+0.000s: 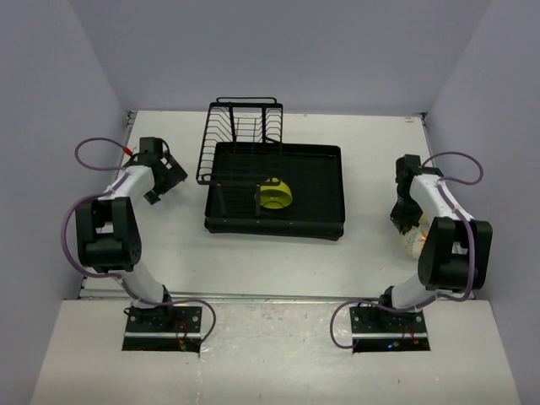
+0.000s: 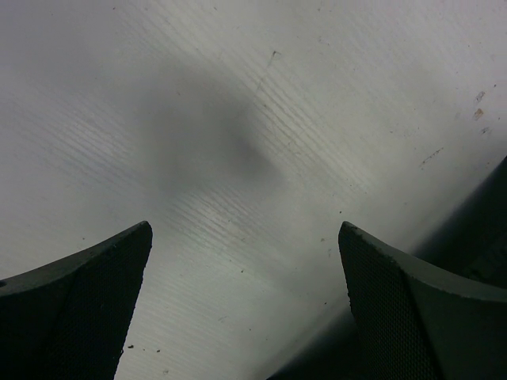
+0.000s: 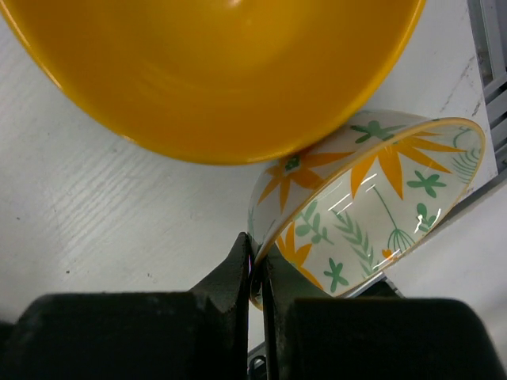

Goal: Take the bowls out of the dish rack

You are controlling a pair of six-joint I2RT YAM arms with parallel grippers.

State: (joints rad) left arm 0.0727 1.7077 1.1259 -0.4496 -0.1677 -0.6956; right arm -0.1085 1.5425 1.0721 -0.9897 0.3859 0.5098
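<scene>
The black dish rack (image 1: 323, 221) sits mid-table, its wire section (image 1: 240, 126) at the back left. A yellow-green bowl (image 1: 275, 196) stands tilted inside the tray. My right gripper (image 3: 257, 257) is shut on the rim of the white patterned bowl (image 3: 372, 206), held tilted just above the table at the right; it also shows in the top view (image 1: 413, 243). An orange bowl (image 3: 222, 71) lies right beside it, touching its side. My left gripper (image 2: 245, 229) is open and empty over bare table left of the rack (image 1: 164, 175). The blue and pale bowls are out of view.
The table's right edge and a metal rail (image 3: 491, 63) run close to the patterned bowl. Grey walls (image 1: 51, 126) enclose the table on three sides. A dark edge (image 2: 475, 229) shows at the right of the left wrist view.
</scene>
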